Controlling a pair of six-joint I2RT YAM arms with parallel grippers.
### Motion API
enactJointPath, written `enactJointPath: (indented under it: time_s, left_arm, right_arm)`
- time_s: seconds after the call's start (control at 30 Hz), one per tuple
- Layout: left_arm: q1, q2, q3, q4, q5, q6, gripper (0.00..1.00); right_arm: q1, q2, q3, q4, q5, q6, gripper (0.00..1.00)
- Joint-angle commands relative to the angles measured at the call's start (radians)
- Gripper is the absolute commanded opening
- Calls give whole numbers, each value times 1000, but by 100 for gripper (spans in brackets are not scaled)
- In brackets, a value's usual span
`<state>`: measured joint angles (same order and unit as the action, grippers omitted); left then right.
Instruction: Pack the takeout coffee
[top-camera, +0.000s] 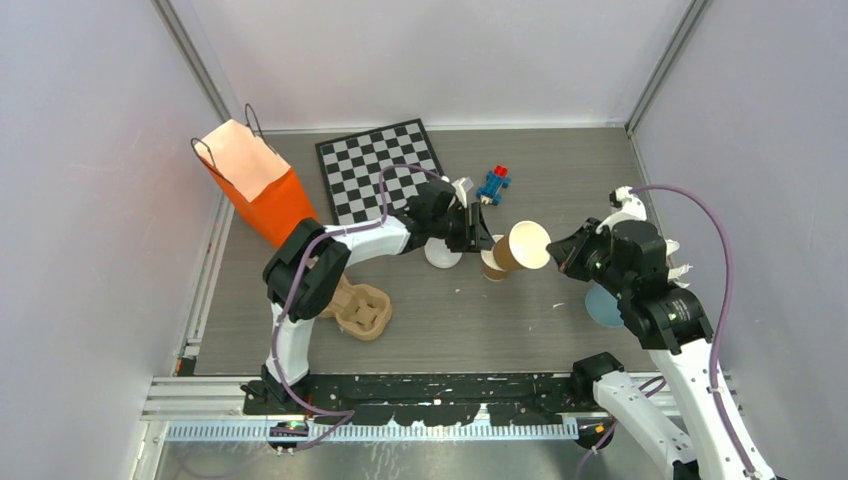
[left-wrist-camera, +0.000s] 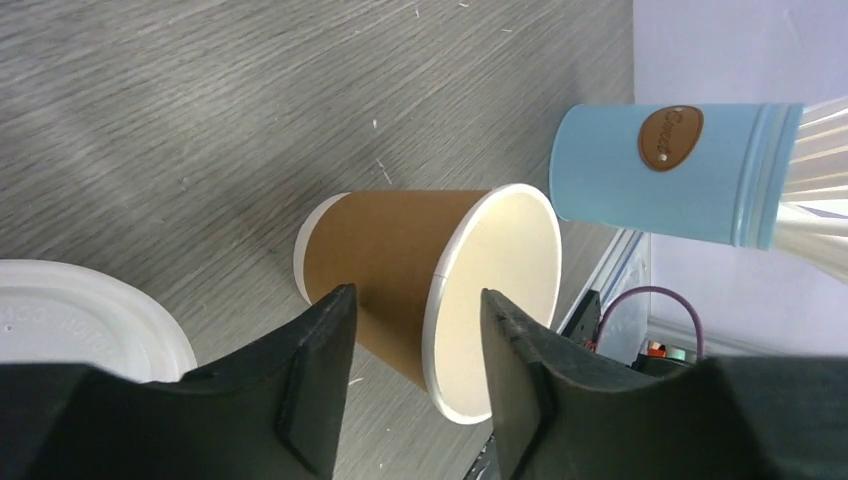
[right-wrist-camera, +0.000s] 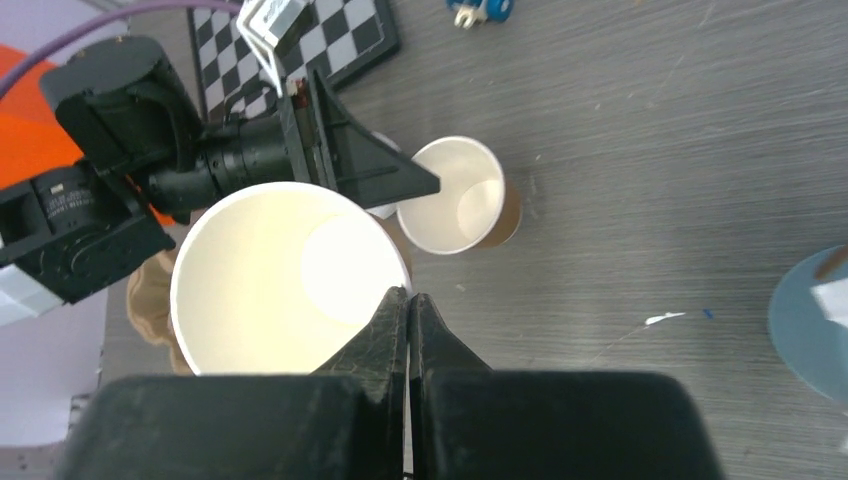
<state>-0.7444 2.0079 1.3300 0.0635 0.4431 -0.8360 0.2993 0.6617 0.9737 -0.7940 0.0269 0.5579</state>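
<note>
Right gripper (right-wrist-camera: 408, 298) pinches 1 tilted cup (right-wrist-camera: 262, 285) by its rim, mouth toward 3 o'clock. Left gripper (left-wrist-camera: 415, 300) is half-spread at 1 upright cup (left-wrist-camera: 390, 235). 1 lid (left-wrist-camera: 85, 315) lies at its 9 o'clock.

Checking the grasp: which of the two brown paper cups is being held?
The tilted lidless cup, pinched at its rim by the right gripper; the other cup stands on the table.
</note>
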Motion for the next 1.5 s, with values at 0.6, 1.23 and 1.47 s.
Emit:
enactJointPath:
  time_s: [0.6,1.23,1.47]
  left_arm:
    - [145,-579,-8,-702,-482,367,98]
    - [146,-314,9,-589,-347,380,59]
    - [145,-177,91,-547,-386,386,43]
  right_arm:
    - [569,437,-93,250,243,149,0]
    - [640,422,-74,225,307,165,36]
    - [639,257,-109,252,254,145,44]
